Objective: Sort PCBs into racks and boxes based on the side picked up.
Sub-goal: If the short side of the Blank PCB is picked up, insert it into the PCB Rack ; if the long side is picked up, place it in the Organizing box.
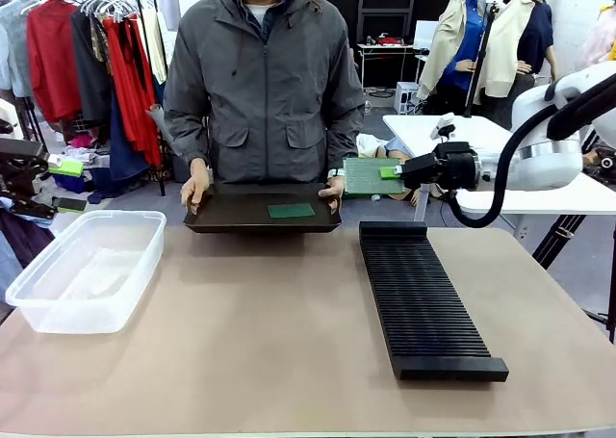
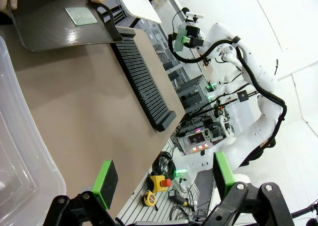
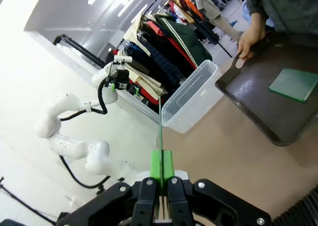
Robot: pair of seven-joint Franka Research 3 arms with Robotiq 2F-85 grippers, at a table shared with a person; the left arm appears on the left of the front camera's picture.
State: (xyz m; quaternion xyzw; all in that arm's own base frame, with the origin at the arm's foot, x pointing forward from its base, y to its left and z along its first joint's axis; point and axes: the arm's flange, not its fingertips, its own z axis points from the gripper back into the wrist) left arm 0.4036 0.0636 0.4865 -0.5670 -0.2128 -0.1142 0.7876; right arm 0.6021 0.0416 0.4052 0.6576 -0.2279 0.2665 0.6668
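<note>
The right gripper (image 1: pixel 391 172) hangs past the far right edge of the table (image 1: pixel 269 351), its fingers clamped on one edge of a PCB (image 1: pixel 367 177). The board's dotted face shows in the front view. In the right wrist view it runs edge-on, a thin green line rising from between the closed fingers. This PCB is in the air, just right of the tray (image 1: pixel 226 222) and beyond the far end of the rack (image 1: pixel 423 303).

A person (image 1: pixel 265 91) at the far side holds the black tray at both ends, one hand (image 1: pixel 197 190) on its left end. A second PCB (image 1: pixel 291 210) lies flat on the tray, right of its middle.

The rack lies on the right half of the table, running near to far. The box (image 1: pixel 82 270) stands at the left.

The left gripper (image 2: pixel 164 179) hovers at the table's left side, beside the box, with its fingers wide apart.
</note>
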